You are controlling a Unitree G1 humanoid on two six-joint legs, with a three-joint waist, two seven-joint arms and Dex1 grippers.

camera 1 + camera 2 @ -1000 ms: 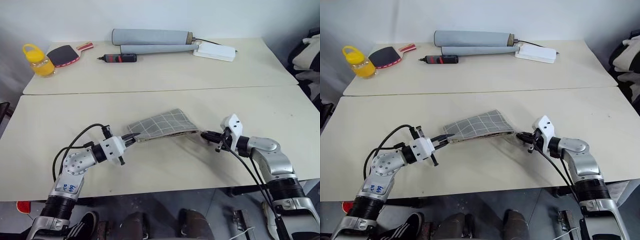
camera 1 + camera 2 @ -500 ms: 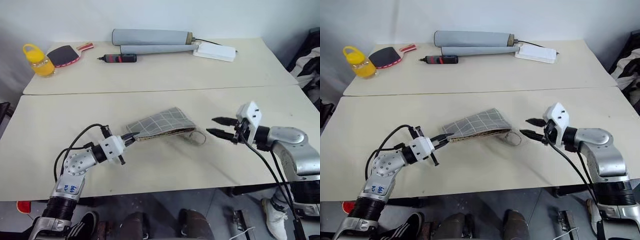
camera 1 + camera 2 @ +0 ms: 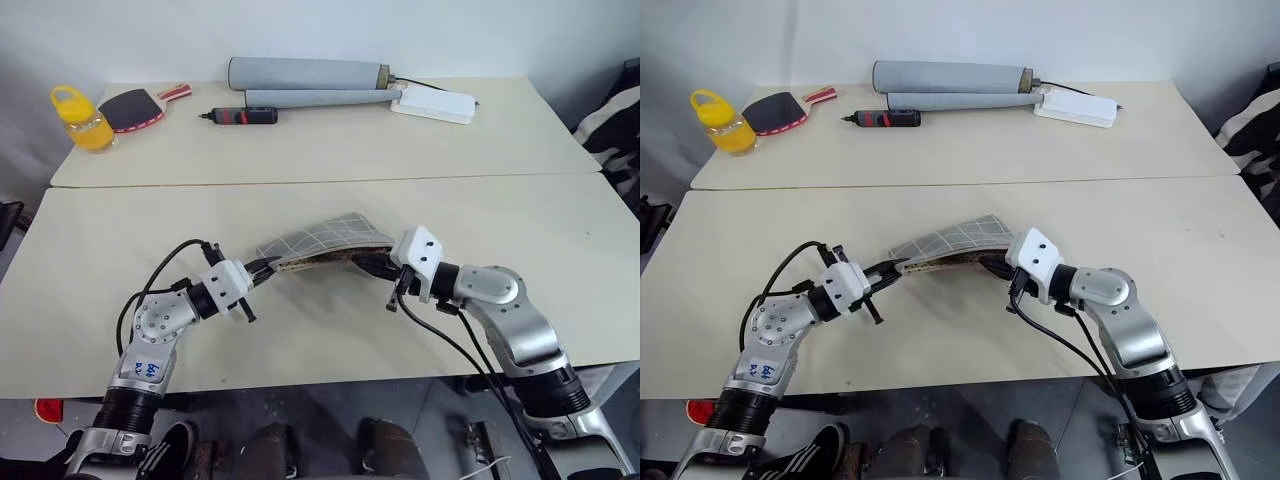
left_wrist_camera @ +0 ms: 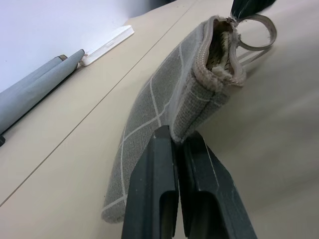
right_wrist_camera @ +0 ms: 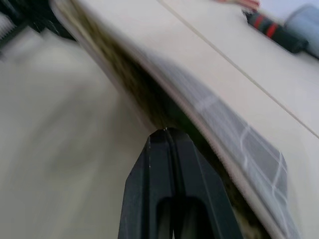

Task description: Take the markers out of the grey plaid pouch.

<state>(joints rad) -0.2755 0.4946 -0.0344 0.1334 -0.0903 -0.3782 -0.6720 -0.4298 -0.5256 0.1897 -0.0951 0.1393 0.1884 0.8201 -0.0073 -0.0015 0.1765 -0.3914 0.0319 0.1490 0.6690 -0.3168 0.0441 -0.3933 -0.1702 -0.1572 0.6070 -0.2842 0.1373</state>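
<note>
While the left hand pinches one end of the grey plaid pouch, the pouch hangs lifted off the near bench, roughly midway between its left and right edges, arching upward between the two hands. Right hand sits at the pouch's opposite, open end, fingers pressed together with the tips at or just inside the zip opening; whether they grip anything there cannot be told. The left wrist view shows the tan lining at the open mouth and a loop hanging from that end. No markers are visible. On the far bench, well apart from both hands: two grey rolled tubes, a black-and-red tool, a white box, a paddle, and a yellow jar.
</note>
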